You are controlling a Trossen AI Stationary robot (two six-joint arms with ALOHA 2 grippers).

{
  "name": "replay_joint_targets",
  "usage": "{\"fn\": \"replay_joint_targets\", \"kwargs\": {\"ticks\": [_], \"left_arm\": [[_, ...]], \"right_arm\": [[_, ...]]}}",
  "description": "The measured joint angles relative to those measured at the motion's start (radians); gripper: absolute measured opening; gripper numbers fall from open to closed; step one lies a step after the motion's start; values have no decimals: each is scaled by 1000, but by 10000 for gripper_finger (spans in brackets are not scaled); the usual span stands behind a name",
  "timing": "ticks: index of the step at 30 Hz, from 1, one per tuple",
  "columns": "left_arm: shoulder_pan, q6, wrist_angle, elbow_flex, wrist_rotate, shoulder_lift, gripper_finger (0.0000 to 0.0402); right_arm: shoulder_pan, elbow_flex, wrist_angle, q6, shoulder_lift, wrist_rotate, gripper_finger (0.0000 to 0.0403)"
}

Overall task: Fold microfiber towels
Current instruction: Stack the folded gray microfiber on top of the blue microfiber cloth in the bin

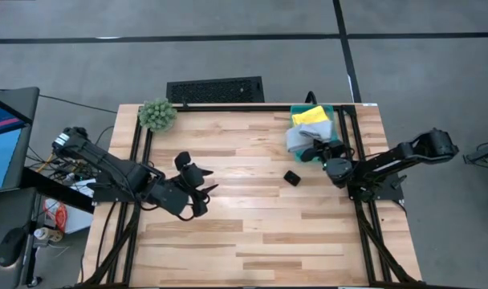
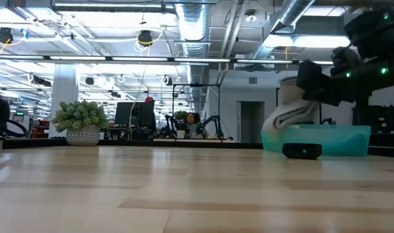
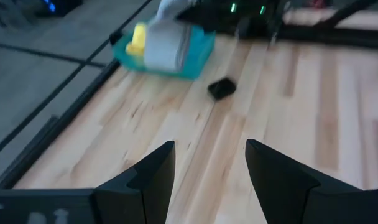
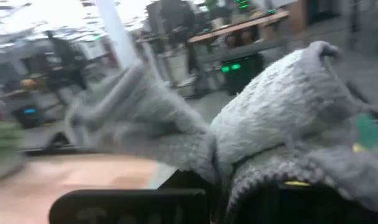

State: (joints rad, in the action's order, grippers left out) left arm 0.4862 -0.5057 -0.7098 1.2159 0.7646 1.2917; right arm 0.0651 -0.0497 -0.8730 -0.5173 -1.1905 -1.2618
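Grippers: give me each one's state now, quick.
Left gripper: open, empty, above bare table.
Right gripper: shut on the pale grey towel, lifting it at the towel pile.

We observe a light wooden table [image 1: 252, 201] of pale and tan planks with a black metal frame. The stacked soft cloths show a bright yellow towel [image 1: 310, 115] and a pale grey towel [image 4: 282, 124], in a teal green bin. The small block [image 1: 291, 177] is black. The fuzzy round plant [image 1: 157, 114] is green.

Bright overhead light; blurred wrist views
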Motion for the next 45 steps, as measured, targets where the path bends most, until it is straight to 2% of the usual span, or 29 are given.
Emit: {"fn": "replay_joint_targets", "kwargs": {"ticks": [3,6,10,17,20,23,25,26,33,37,41,45], "left_arm": [[0,58,30,36,3,-14,190],[0,101,30,67,16,-24,190],[0,125,29,82,53,-34,190],[0,127,11,72,55,-32,190],[0,116,-13,71,55,-31,190],[0,112,-31,71,54,-31,190],[0,108,-42,71,55,-31,190],[0,107,-48,71,54,-31,190],[0,102,-67,71,66,-31,190],[0,101,-67,71,67,-31,190],[0,101,-67,71,67,-31,190],[-1,100,-67,71,62,-31,190]], "right_arm": [[41,-30,0,59,63,37,24],[79,-78,2,204,152,36,24],[92,-144,67,398,297,-37,24],[67,-153,299,362,499,-50,24],[103,-153,374,374,577,-117,24],[150,-153,386,476,650,-220,24],[190,-153,358,575,685,-301,24],[211,-153,334,639,701,-308,24],[283,-153,70,1018,760,-310,24],[343,-187,-136,1107,762,-312,24],[494,-289,-204,1117,761,-312,24],[735,-419,-202,1153,750,-308,24]]}}
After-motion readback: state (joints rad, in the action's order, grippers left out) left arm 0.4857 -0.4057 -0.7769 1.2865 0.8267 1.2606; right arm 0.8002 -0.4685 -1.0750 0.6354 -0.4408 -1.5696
